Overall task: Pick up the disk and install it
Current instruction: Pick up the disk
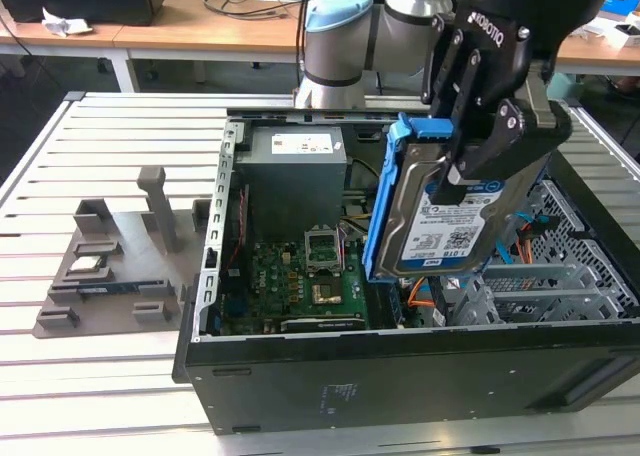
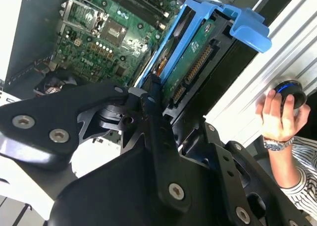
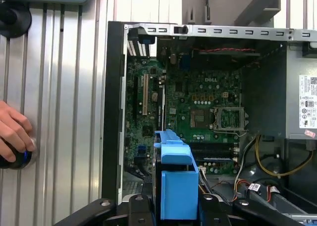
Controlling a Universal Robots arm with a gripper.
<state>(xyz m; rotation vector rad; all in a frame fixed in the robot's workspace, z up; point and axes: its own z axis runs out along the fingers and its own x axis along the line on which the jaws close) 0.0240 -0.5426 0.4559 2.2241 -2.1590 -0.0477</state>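
**Disk held above the open case.** The gripper (image 1: pixel 462 181), clenched on the disk (image 1: pixel 432 216), holds it tilted on edge over the open computer case (image 1: pixel 400 371), between the motherboard (image 1: pixel 290 276) and the grey drive cage (image 1: pixel 560 276). Good installation probably depends on squaring the blue carrier with the cage slot, keeping the grasp firm and avoiding the orange cables (image 1: pixel 418 294).
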